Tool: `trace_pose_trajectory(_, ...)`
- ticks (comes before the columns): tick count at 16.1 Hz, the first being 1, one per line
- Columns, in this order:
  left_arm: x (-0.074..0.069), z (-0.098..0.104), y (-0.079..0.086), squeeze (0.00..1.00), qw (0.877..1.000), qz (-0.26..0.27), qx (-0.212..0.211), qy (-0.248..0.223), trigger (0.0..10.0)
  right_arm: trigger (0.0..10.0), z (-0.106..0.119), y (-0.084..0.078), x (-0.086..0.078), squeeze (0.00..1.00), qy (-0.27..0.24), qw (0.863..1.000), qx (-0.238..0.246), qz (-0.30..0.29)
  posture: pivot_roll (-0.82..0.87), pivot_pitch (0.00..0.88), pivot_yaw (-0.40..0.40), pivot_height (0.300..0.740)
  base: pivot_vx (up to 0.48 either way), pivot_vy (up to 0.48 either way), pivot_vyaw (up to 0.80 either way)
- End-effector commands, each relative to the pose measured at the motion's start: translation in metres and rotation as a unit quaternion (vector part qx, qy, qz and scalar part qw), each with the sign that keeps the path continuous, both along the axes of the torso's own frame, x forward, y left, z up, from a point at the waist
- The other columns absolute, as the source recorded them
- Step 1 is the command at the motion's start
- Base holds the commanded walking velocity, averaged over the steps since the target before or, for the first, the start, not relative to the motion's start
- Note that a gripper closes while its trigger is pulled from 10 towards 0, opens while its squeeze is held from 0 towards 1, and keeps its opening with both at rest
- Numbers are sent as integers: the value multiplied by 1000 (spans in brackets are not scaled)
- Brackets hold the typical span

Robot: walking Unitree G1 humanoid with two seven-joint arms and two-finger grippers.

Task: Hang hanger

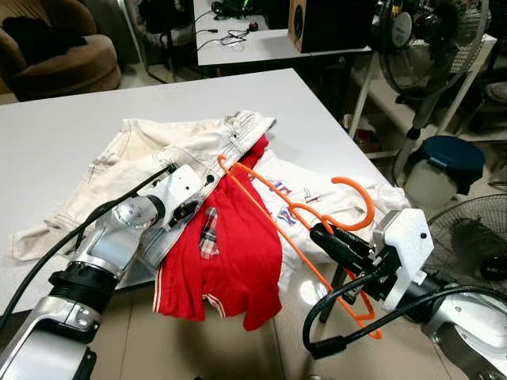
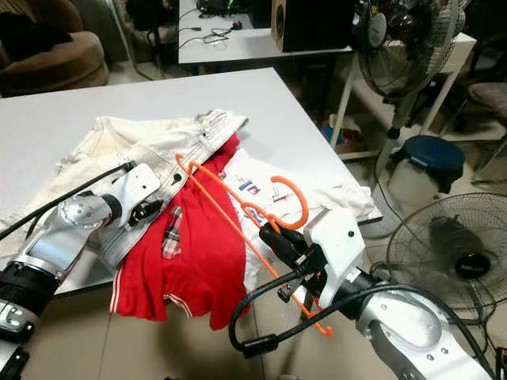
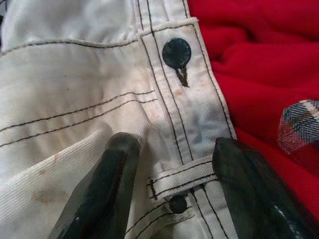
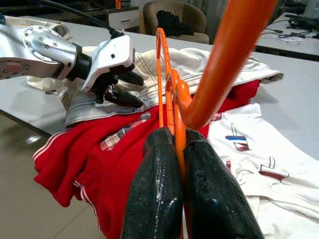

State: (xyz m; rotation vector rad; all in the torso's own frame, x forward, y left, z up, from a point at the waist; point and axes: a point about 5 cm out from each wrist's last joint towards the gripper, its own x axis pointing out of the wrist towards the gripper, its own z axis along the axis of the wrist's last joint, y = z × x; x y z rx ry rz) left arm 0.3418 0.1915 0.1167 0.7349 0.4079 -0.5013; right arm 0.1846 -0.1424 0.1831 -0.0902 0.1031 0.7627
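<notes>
Judging progress: right gripper (image 1: 331, 235) clamped orange hanger (image 1: 301, 218), left gripper (image 3: 172, 191) sat parted on white jeans (image 1: 170, 150), nothing hung.

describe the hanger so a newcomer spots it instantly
Find the white table piled with clothes. At its near right corner, the right gripper is shut on the orange hanger, over a red garment and white shirt. It is the one thin orange wire shape there.

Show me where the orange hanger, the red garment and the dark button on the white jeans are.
orange hanger (image 1: 360, 198): left eye view, on the curved hook.
red garment (image 1: 238, 253): left eye view, on the middle of the cloth.
dark button (image 3: 176, 53): left wrist view, on the button's face.
</notes>
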Motion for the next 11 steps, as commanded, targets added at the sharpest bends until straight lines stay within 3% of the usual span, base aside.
trace_pose_trajectory(1, -1, -3, 6, 0, 1000, 15, 0, 10, 2471, 10000, 4, 1, 0, 0, -5, 1000, 2, 10, -259, 0, 37, 740, 0, 0, 0)
trace_pose_trajectory(2, -3, -6, 5, 0, 1000, 14, -2, 20, 0, 10000, 4, 0, -1, 0, -4, 1000, -1, 13, -258, 0, 35, 740, 0, 0, 0)
trace_pose_trajectory(9, -3, -8, 4, 0, 999, 7, -15, 33, 0, 10000, 2, 2, -6, 0, 14, 999, -5, 46, -264, 0, 42, 740, 0, 0, 0)
trace_pose_trajectory(11, -4, -9, 3, 0, 999, 3, -25, 34, 0, 10000, 1, -7, -6, 0, 17, 999, -27, 37, -268, 0, 44, 740, 0, 0, 0)
